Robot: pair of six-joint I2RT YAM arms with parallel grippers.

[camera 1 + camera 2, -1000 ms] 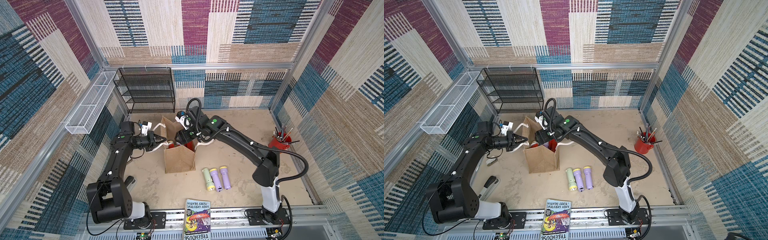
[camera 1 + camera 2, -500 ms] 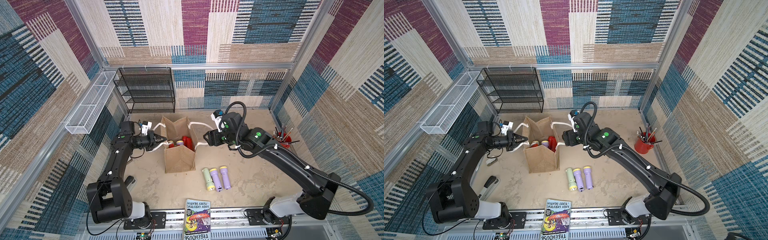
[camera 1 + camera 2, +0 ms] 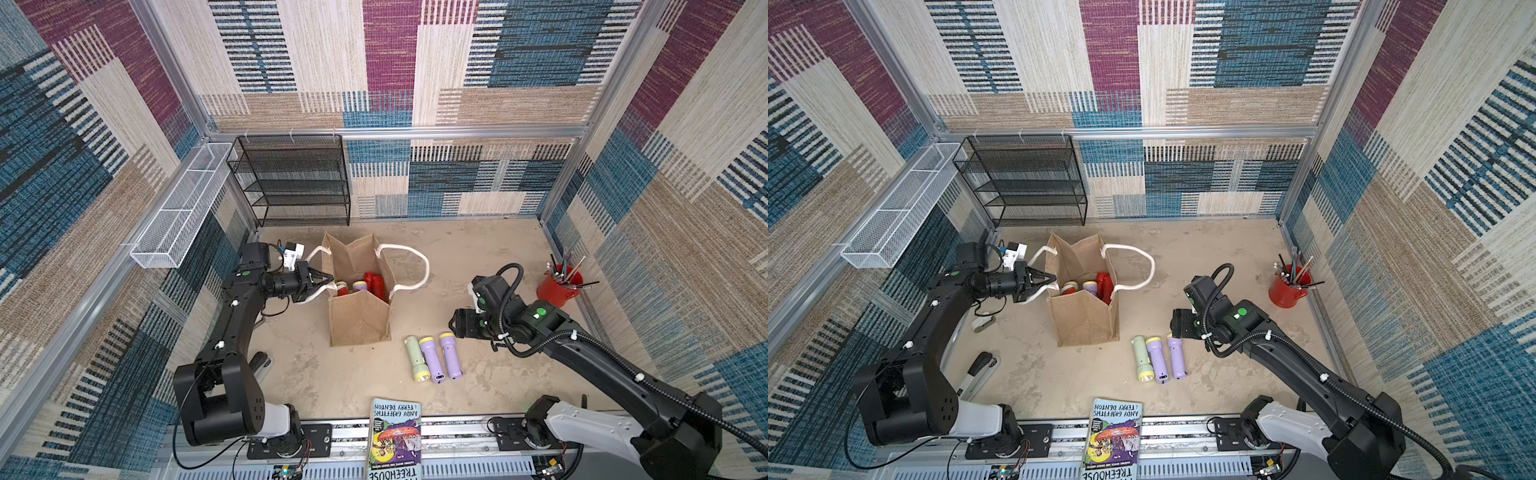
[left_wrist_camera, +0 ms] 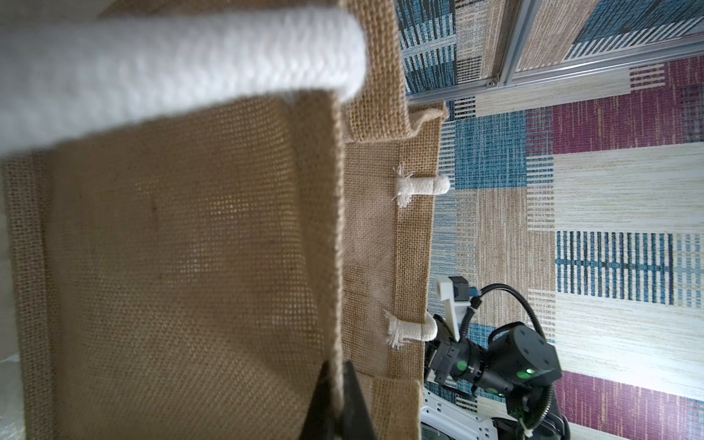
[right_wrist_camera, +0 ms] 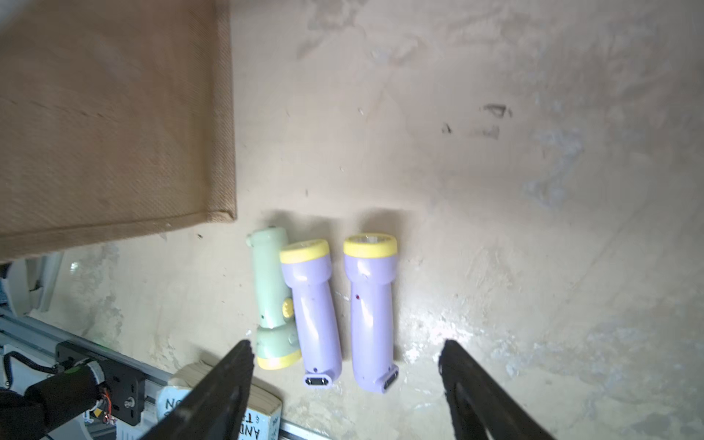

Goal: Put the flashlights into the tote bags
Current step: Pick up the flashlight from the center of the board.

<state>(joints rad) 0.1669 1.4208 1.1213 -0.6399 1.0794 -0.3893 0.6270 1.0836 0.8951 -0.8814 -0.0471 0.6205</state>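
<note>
three flashlights are found lying on the table (image 3: 478, 249), near the front corner of the tote bag (image 3: 359, 320) on the right arm's side. a pale green flashlight (image 3: 415, 358) is pressed against a lilac flashlight (image 3: 430, 360), and a second lilac flashlight (image 3: 450, 355) is laid just beside them with a narrow gap. the green one's yellow head is turned toward the robot's base rail, while both lilac ones have their yellow heads turned toward the back wall. more are seen inside the bag, which is stood upright with its mouth open: a red flashlight (image 3: 372, 282) and, next to it, two yellow-rimmed heads (image 3: 359, 286) whose bodies are hidden. the bag's rim is pinched by the left gripper (image 4: 337, 375), whose fingers (image 4: 356, 404) are clenched on the burlap edge, one on either side of the cloth. a white rope handle (image 4: 171, 68) is draped close across that wrist view. the right gripper (image 5: 344, 358) is held over the three loose flashlights with its fingers (image 5: 228, 381) spread wide and nothing grasped between them. farther out, a book (image 3: 395, 440) is laid over the front rail. a red pot (image 3: 555, 289) of pens and brushes is set by the wall on the right arm's side. a black wire rack (image 3: 291, 183) is stood at the back, and a white wire basket (image 3: 178, 212) is fixed to the wall on the left arm's side.
</note>
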